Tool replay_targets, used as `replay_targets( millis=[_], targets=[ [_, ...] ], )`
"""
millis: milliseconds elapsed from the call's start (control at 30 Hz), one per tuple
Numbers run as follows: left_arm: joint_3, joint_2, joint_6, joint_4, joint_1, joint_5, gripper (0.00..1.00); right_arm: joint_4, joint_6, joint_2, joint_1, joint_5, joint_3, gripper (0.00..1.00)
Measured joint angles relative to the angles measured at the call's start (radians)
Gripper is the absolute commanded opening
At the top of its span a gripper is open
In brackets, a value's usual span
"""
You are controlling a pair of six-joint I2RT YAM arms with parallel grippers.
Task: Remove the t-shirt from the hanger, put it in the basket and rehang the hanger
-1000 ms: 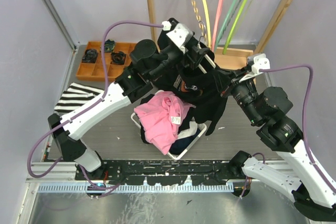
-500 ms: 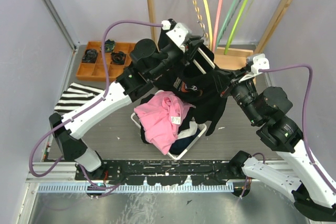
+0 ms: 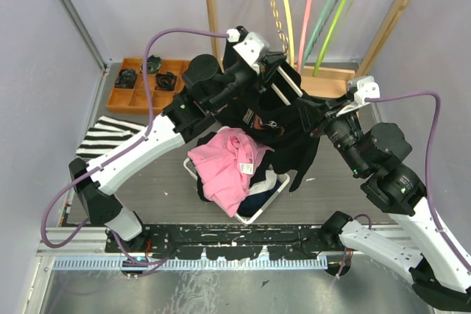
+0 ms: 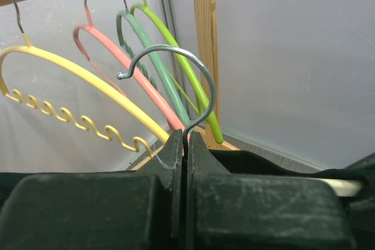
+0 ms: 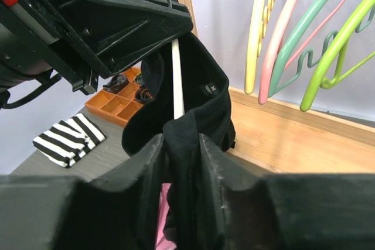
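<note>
A black t-shirt (image 3: 274, 119) hangs on a white hanger (image 3: 284, 92) with a metal hook (image 4: 212, 92), held in the air above the basket. My left gripper (image 3: 268, 60) is shut on the hook's wire stem, with the jaws (image 4: 184, 136) pressed flat on it. My right gripper (image 3: 313, 117) comes in from the right, at the shirt's shoulder. In the right wrist view its jaws (image 5: 180, 139) hold a bunched fold of the t-shirt (image 5: 202, 100), just below the hanger's white bar (image 5: 176, 80).
A white basket (image 3: 269, 200) under the shirt holds a pink garment (image 3: 228, 163). An orange tray (image 3: 136, 87) and a striped cloth (image 3: 107, 137) lie at the left. Behind stands a wooden rack (image 3: 212, 5) with several coloured hangers (image 3: 287, 12).
My left gripper's jaws have closed from wide open onto the hanger's hook. The right gripper has opened slightly, still holding the black fabric.
</note>
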State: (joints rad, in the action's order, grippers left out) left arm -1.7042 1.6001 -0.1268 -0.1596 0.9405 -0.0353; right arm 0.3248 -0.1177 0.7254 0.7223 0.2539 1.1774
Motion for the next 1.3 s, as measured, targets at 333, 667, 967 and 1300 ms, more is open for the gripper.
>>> replay_targets(
  millis=[333, 667, 967, 1300],
  targets=[
    [-0.039, 0.0, 0.0, 0.019, -0.024, 0.039, 0.0, 0.035, -0.002, -0.076, 0.0, 0.029, 0.001, 0.63],
    [-0.184, 0.024, 0.0, 0.086, -0.068, 0.064, 0.0, 0.095, -0.002, -0.146, 0.0, 0.043, -0.016, 0.63],
    [-0.206, 0.032, 0.0, 0.13, -0.068, 0.064, 0.0, 0.118, -0.003, -0.163, 0.0, 0.076, -0.056, 0.42],
    [-0.204, 0.021, 0.001, 0.142, -0.068, 0.063, 0.0, 0.115, -0.012, -0.163, 0.0, 0.151, -0.089, 0.02]
  ],
)
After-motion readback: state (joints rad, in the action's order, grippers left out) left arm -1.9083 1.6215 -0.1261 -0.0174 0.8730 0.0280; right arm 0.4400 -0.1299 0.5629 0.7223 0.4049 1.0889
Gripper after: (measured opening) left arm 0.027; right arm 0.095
